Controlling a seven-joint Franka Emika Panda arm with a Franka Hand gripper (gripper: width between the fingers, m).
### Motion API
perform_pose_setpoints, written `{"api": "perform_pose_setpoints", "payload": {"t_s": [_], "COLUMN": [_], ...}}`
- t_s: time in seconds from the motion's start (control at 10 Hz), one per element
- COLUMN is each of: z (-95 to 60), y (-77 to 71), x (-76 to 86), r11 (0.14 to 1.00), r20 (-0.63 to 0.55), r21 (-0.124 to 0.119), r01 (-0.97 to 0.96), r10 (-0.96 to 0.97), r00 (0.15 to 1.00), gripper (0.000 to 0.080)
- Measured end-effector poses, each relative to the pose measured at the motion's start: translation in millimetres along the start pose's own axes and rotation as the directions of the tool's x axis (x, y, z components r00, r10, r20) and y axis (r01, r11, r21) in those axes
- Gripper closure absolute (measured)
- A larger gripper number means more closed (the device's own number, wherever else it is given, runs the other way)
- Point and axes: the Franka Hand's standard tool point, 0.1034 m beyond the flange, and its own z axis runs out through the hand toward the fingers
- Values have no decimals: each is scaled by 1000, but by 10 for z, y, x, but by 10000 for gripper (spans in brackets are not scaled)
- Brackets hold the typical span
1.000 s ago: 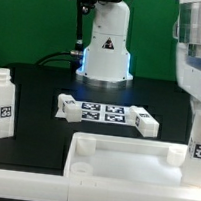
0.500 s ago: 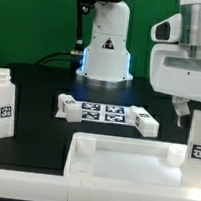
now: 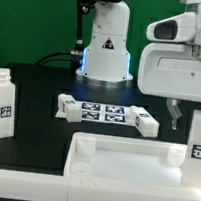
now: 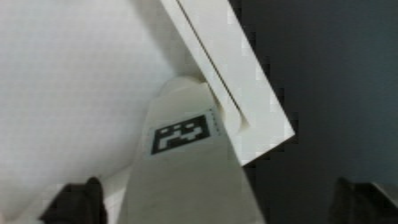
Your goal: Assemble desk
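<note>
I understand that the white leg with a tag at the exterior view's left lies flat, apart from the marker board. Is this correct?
Not quite. That leg stands upright, not flat; the exterior view shows it. It is indeed white, tagged, and apart from the marker board.

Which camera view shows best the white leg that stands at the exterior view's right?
The wrist view: the leg fills the middle of the picture and its tag is large. The exterior view shows the same leg small, at the picture's right edge.
</note>
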Motion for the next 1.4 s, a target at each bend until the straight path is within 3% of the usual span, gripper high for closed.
{"api": "perform_pose_setpoints", "payload": {"t_s": [0.1, 0.2, 0.3, 0.4, 0.5, 0.7, 0.8, 0.9, 1.2, 1.3, 1.4], "z": [0, 0, -3, -13, -10, 6, 13, 16, 29, 62, 68], "y": [-2, 3, 40, 58, 58, 8, -15, 4, -13, -3, -14], "x": [-2, -1, 11, 38, 25, -9, 3, 21, -8, -49, -75], "r11": [999, 992, 968, 934, 862, 609, 468, 382, 413, 574, 735], "r20": [1, 2, 8, 3, 8, 13, 30, 46, 47, 49, 54], "r21": [1, -1, -11, -12, -14, -28, -23, -25, -26, -21, -16], "r01": [-40, -125, -250, -356, -506, -793, -883, -924, -910, -819, -678], "r10": [40, 125, 250, 356, 506, 793, 883, 923, 910, 818, 677], "r00": [999, 992, 968, 935, 862, 609, 468, 381, 412, 572, 734], "gripper": [426, 426, 506, 508, 509, 509, 510, 509, 509, 426, 286]}}
